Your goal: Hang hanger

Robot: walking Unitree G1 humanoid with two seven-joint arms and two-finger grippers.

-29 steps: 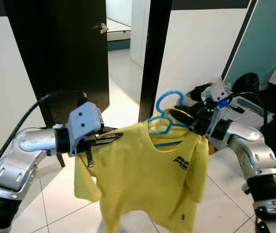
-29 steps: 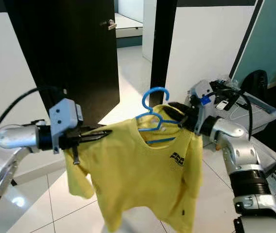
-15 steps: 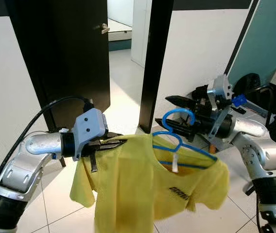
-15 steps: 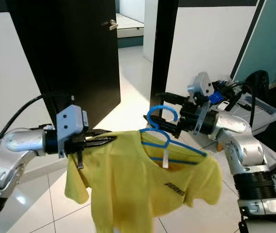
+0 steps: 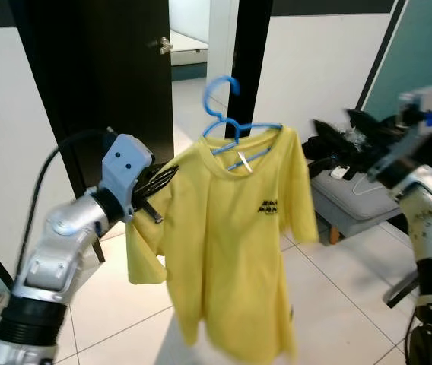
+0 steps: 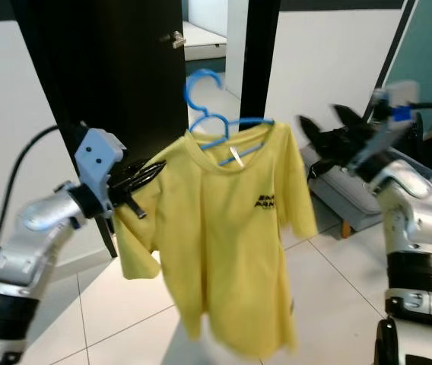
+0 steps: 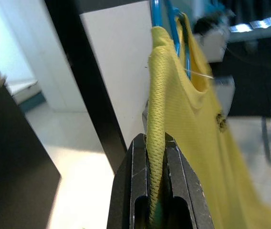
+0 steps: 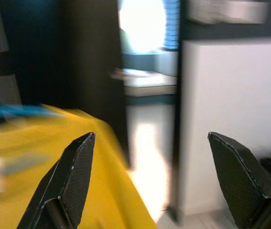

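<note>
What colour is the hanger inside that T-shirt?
Light blue: the thin plastic hanger shows best in the left eye view, inside the yellow T-shirt.

Shirt point(image 5: 239, 228) on hanger point(image 5: 227, 122) (door point(image 5: 102, 68) behind), between both arms.

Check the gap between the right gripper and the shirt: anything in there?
Nothing in between. In the right eye view the right gripper, fingers open, sits apart from the yellow shirt on its blue hanger; just white wall and a grey seat behind. Left gripper clamps the shirt's shoulder.
</note>
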